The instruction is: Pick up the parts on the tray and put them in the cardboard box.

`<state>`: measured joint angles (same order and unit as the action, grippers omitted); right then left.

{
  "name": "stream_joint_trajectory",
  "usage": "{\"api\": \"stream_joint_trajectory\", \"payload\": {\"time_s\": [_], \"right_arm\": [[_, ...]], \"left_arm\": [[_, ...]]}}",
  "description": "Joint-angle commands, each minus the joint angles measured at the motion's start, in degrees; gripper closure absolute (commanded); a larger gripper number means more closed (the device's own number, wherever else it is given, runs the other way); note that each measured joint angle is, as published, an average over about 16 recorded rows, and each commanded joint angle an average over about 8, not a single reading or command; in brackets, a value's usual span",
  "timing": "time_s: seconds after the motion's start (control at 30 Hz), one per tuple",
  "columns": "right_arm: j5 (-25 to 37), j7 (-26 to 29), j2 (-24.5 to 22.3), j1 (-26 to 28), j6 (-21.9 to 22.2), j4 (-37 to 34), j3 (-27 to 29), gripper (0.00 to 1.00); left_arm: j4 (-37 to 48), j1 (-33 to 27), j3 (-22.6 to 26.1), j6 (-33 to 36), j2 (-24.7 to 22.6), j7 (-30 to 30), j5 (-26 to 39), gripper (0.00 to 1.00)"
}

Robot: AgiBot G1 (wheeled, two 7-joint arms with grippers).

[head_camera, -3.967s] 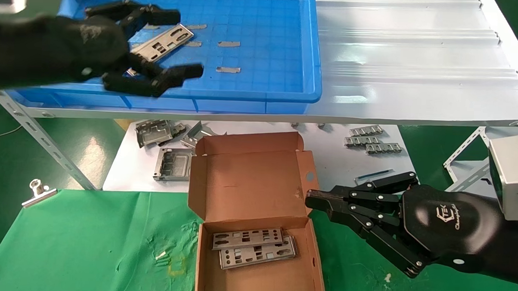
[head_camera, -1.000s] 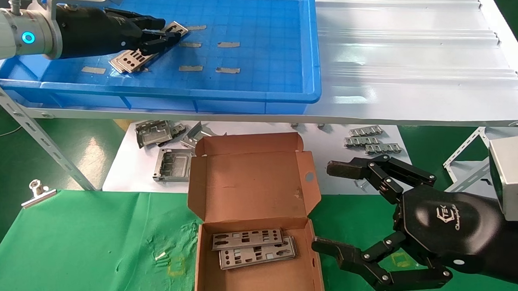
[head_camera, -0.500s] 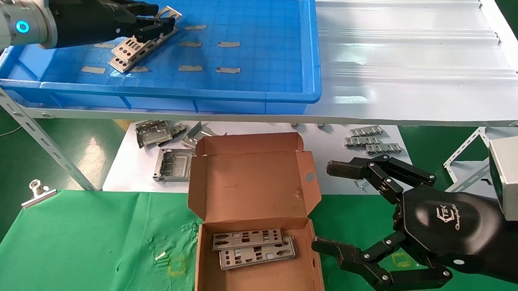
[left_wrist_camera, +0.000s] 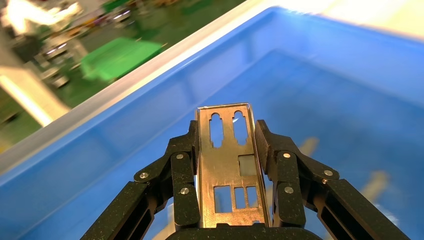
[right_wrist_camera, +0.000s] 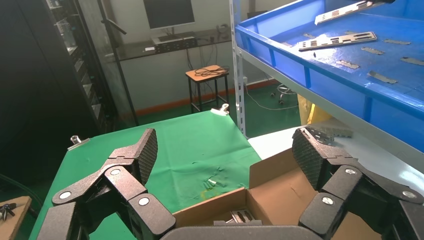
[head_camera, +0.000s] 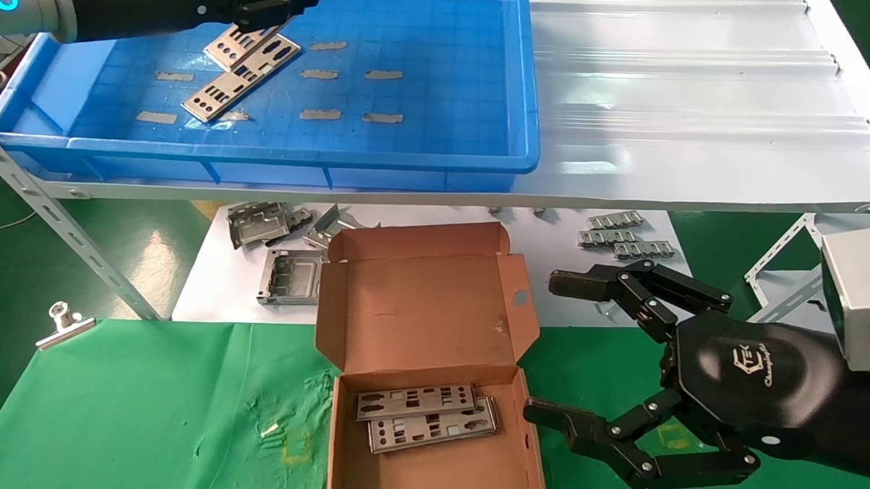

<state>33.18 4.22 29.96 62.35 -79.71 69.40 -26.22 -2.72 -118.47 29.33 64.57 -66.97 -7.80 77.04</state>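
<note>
We are mid-carry: above the blue tray (head_camera: 409, 157) on its shelf, our left hand (head_camera: 270, 3) grips one silver part (left_wrist_camera: 227, 165) by its long edges. Next we must swing it down into the open cardboard box (head_camera: 425, 309) on the green desk (head_camera: 111, 407), where two parts (head_camera: 429, 416) lie. Another punched plate (head_camera: 242, 78) remains in the tray. Our right hand (head_camera: 572, 351) waits spread open beside the box.

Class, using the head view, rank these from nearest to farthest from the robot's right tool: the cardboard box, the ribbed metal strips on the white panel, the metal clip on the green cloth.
From the right tool:
1. Cardboard box, immediately to its left.
2. Ribbed metal strips, behind it on the white panel.
3. Metal clip, far left on the green cloth.
</note>
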Motion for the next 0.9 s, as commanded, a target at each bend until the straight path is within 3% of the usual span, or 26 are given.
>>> {"api": "stream_joint_trajectory", "payload": {"time_s": [0.03,0.27,0.37,0.53,0.73,0.9], "right_arm": [[0.0,0.0,0.0,0.0,0.0,0.0,0.0,0.00],[0.0,0.0,0.0,0.0,0.0,0.0,0.0,0.00],[0.0,0.0,0.0,0.0,0.0,0.0,0.0,0.00],[0.0,0.0,0.0,0.0,0.0,0.0,0.0,0.00],[0.0,0.0,0.0,0.0,0.0,0.0,0.0,0.00],[0.0,0.0,0.0,0.0,0.0,0.0,0.0,0.00]], "left_arm": [[-0.4,-0.3,-0.2,2.3,0.2,-0.3,-0.3,1.00],[-2.8,0.8,-0.3,21.2,0.8,-3.0,-1.5,1.00],[-4.9,2.6,0.3,26.3,0.5,-4.0,-2.0,1.00],[-12.6,8.1,3.1,27.9,0.4,-2.4,-5.1,1.00],[-25.0,17.4,9.4,27.2,2.3,4.4,-12.7,1.00],[-25.4,23.8,13.4,24.5,1.1,5.1,-13.9,1.00]]}}
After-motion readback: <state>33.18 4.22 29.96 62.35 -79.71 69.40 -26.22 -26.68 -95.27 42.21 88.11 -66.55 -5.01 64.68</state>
